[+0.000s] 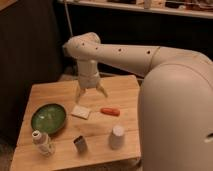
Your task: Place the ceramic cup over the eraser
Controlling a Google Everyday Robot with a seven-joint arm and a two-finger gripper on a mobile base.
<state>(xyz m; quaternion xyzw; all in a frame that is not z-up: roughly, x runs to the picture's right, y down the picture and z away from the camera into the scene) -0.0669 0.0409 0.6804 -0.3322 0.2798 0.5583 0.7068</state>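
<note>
The ceramic cup (117, 137) is a small plain white cup standing on the wooden table (50, 92) near its front right, narrow end up. The eraser (81, 111) is a flat white pad lying at the table's middle. My gripper (91, 94) hangs from the arm above the table's far middle, just behind and above the eraser, with its two fingers (103, 91) spread apart and nothing between them. The cup is well in front of the gripper and to its right.
A green bowl (49, 118) sits at the left. A white narrow-necked bottle (43, 142) stands at the front left. A small dark grey block (79, 144) is at the front middle. An orange carrot-like piece (110, 111) lies right of the eraser. My arm's bulk (175, 110) covers the right side.
</note>
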